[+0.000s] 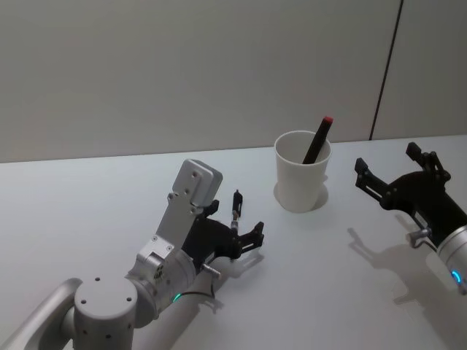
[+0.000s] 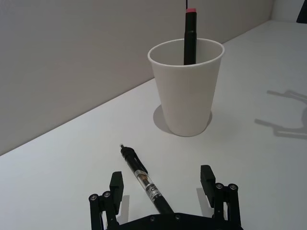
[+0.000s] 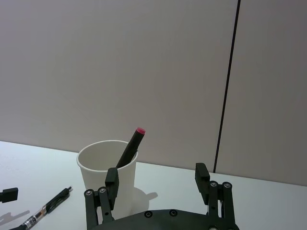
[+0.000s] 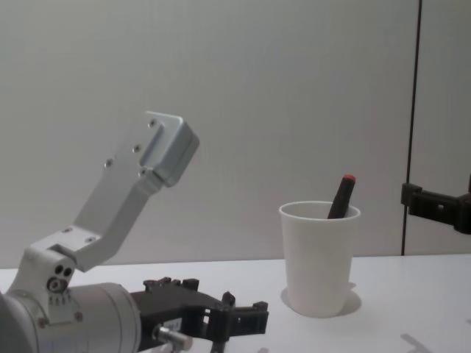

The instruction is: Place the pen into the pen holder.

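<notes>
A black pen with a clear section (image 2: 144, 176) lies flat on the white table, its tip toward my left gripper. My left gripper (image 2: 162, 176) is open, low over the table, one finger on each side of the pen and not closed on it. From the head, that pen (image 1: 235, 207) and the left gripper (image 1: 241, 219) lie left and in front of the white paper cup (image 1: 302, 172). Another black pen with a red cap (image 1: 319, 138) stands leaning inside the cup. My right gripper (image 1: 388, 162) hovers open to the right of the cup, holding nothing.
The table (image 1: 321, 292) is bare white and ends at a grey wall behind the cup. A dark vertical seam (image 1: 385, 69) runs down the wall at the right. The left arm's silver link (image 4: 125, 198) rises tall in the chest view.
</notes>
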`<state>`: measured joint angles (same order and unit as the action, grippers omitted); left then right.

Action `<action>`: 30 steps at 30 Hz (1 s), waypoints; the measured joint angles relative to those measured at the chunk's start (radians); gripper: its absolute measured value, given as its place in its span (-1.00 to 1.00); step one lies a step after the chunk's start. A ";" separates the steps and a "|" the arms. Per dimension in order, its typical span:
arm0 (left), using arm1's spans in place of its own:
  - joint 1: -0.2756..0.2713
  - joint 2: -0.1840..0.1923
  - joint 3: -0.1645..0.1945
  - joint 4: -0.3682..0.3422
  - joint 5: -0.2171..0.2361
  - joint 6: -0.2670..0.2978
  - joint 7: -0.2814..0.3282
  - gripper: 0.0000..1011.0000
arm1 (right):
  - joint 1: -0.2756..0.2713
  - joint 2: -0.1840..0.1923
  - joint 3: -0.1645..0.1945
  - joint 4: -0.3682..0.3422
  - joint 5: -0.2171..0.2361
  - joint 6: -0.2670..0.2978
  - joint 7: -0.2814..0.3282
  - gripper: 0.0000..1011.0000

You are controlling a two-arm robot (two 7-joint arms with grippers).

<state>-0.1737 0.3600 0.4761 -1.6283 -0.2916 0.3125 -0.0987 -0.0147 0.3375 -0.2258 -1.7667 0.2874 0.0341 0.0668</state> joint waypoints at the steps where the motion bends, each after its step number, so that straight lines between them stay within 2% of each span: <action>1: 0.002 0.000 0.000 0.000 0.000 0.003 0.002 0.98 | 0.000 0.000 0.000 0.000 0.000 0.000 0.000 0.98; 30: 0.030 -0.001 -0.001 -0.031 -0.001 0.075 0.039 0.98 | 0.000 0.000 0.000 0.000 0.000 0.000 0.000 0.98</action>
<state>-0.1439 0.3591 0.4752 -1.6589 -0.2927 0.3871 -0.0595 -0.0146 0.3375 -0.2258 -1.7667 0.2874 0.0340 0.0668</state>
